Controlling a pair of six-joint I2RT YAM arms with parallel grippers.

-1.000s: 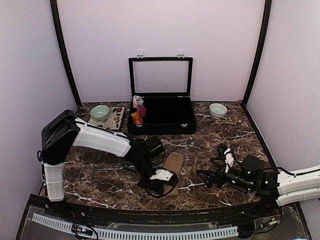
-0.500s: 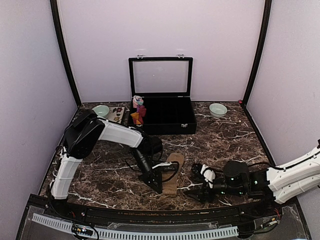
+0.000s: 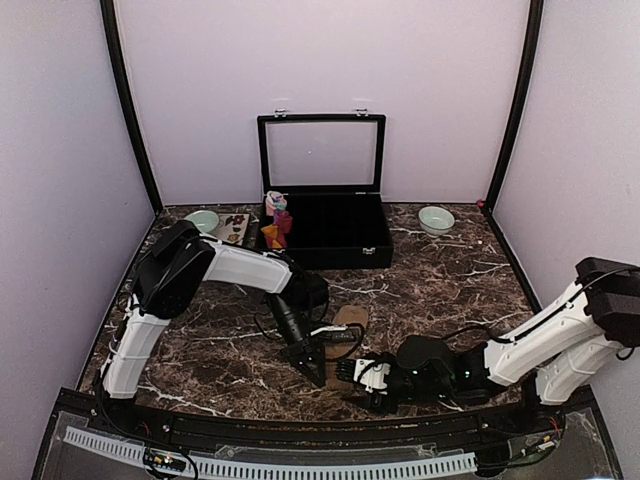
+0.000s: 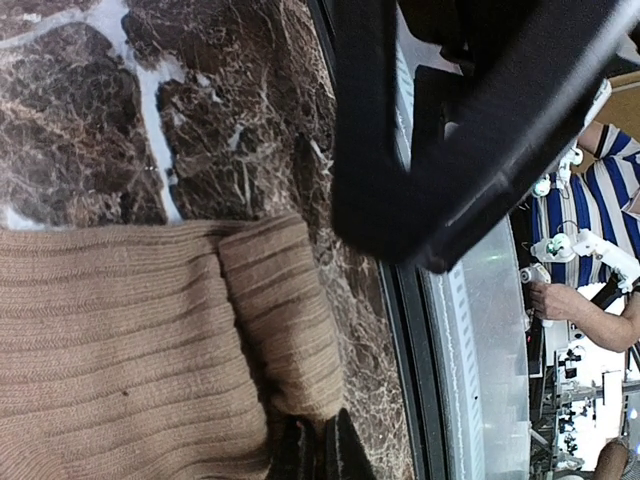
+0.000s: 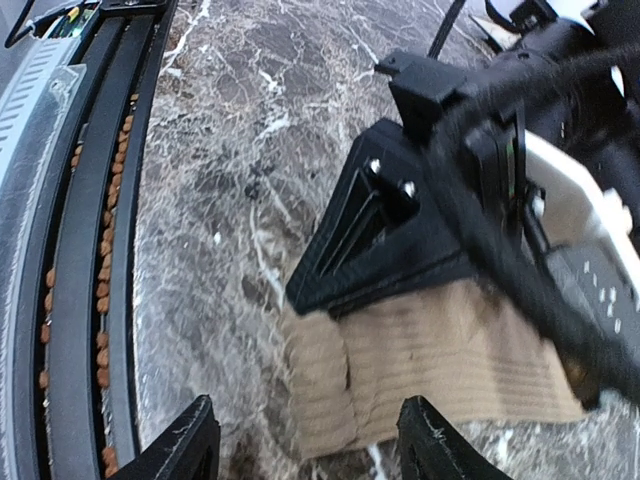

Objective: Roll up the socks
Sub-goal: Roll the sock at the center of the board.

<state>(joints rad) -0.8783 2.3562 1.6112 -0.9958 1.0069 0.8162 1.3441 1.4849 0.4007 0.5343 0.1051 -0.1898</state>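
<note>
- Tan sock (image 5: 450, 350) lies flat on the table (image 3: 200, 350) near the front edge, with a narrow fold at its near end; from above, both arms cover most of it.
- Left gripper (image 4: 322, 452) is clenched with its tips on that fold; whether fabric is caught between them is unclear.
- Right gripper (image 5: 312, 448) is spread wide and clear of the sock.
- Coloured bundles (image 3: 276, 218) in the box (image 3: 330, 245) are too small to identify.

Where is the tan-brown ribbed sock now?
Top view: tan-brown ribbed sock flat on the marble table, near centre, its folded near end pinched by the left gripper, the right gripper beside it.
</note>
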